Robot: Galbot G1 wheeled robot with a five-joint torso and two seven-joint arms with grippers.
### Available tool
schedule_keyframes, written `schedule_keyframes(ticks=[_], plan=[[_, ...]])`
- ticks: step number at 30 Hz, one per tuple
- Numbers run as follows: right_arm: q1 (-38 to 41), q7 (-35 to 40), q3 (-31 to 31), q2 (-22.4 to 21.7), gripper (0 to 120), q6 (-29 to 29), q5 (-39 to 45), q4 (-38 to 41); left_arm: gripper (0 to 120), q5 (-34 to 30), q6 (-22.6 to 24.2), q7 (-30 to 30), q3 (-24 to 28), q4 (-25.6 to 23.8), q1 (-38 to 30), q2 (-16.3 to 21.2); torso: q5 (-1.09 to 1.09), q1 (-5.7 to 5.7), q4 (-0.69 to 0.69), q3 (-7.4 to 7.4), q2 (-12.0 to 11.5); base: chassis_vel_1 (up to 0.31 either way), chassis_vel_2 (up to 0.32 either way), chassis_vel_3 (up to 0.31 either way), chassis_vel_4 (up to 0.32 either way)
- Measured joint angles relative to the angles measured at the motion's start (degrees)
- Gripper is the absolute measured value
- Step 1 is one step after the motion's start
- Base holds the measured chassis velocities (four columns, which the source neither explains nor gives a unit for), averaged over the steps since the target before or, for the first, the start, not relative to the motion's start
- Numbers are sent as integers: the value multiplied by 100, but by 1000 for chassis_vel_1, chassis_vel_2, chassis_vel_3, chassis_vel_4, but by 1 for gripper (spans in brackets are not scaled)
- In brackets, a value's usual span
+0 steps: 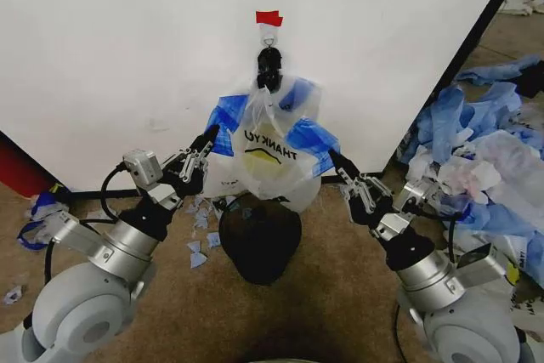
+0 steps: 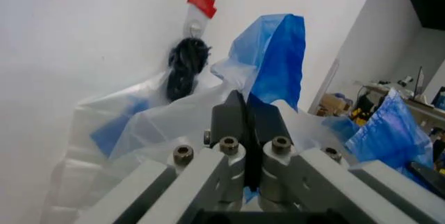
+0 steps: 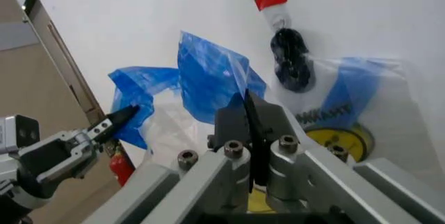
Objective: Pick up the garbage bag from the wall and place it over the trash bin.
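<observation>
Head view: the garbage bag [image 1: 270,155] hangs on the wall [image 1: 127,48] from a black clip [image 1: 269,68] under a piece of red tape [image 1: 269,18]. The left gripper [image 1: 208,138] has its jaws pinched on the bag's blue handle at the left edge; the right gripper [image 1: 333,159] has its jaws pinched on the blue handle at the right edge. The bag is spread between the two, its mouth held wide, "THANK YOU" print and yellow face showing upside down. The trash bin [image 1: 259,244], round black wire mesh, stands on the brown carpeted floor [image 1: 323,295] directly below the bag, its rim partly covered by the bag's lower end. Small blue and white plastic scraps [image 1: 198,248] lie on the floor left of the bin. A heap of blue and white plastic sheets [image 1: 489,150] lies to the right, beyond the wall's black edge. A red object [image 1: 21,167] sits at the wall's lower left.

Left wrist view: the left gripper [image 2: 245,110] jaws are closed flat on a fold of blue handle film, which rises above them. The translucent, crinkled bag body [image 2: 139,125] lies just behind, against the wall, with clip [image 2: 186,67] and tape [image 2: 201,1] above.

Right wrist view: the right gripper [image 3: 247,110] jaws are closed on blue handle film [image 3: 208,78]. The left gripper [image 3: 125,115] holds the other handle farther off. The yellow face print [image 3: 341,135] shows beside the jaws.
</observation>
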Motion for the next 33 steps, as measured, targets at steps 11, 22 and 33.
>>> schedule_keyframes(ticks=[11,22,33], plan=[[-119,27,-179,117,0,85,-219,-162,0,393,-76,17,295,203,187,-342,0,0,0,0,0,0,0,0,0],[-244,64,-237,195,0,205,-444,-335,0,677,-104,14,452,276,405,-618,0,0,0,0,0,0,0,0,0],[-242,108,-241,245,0,233,-574,-461,0,875,-83,-87,683,395,498,-945,0,0,0,0,0,0,0,0,0]])
